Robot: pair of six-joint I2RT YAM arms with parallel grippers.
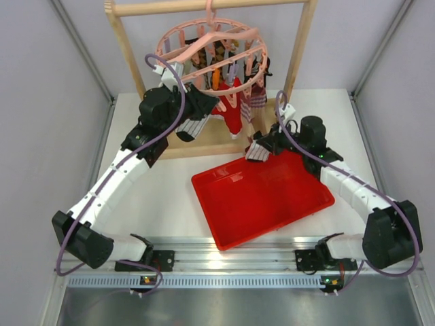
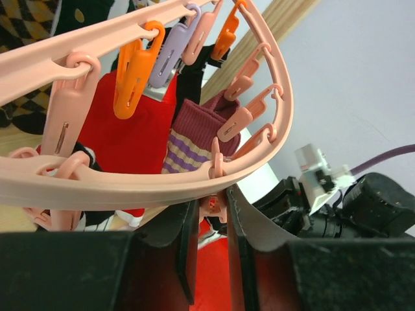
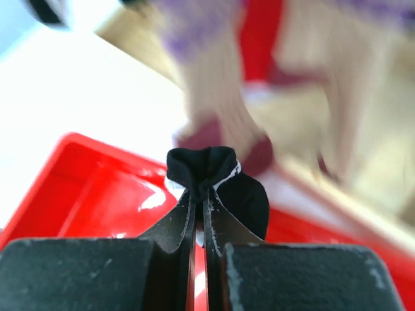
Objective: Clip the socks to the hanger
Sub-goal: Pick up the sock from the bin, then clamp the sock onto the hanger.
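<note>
The pink hanger (image 1: 234, 27) hangs from the wooden rack, with coloured pegs dangling from it. My left gripper (image 1: 200, 98) is raised to its near rim (image 2: 130, 184). In the left wrist view it (image 2: 211, 207) is shut on a pink peg (image 2: 218, 206) under the ring. One pinstriped sock (image 1: 192, 128) hangs below this gripper; I cannot tell what holds it. My right gripper (image 1: 262, 145) is shut on the black cuff of the other pinstriped sock (image 1: 257, 153), held over the tray's far edge. The cuff (image 3: 201, 165) bunches above the fingertips (image 3: 200, 194).
A red tray (image 1: 272, 204) lies in the middle of the table, also seen in the right wrist view (image 3: 84, 188). The wooden rack frame (image 1: 299, 47) stands at the back. A red sock (image 1: 232, 117) and a purple striped sock (image 2: 194, 139) hang from the pegs.
</note>
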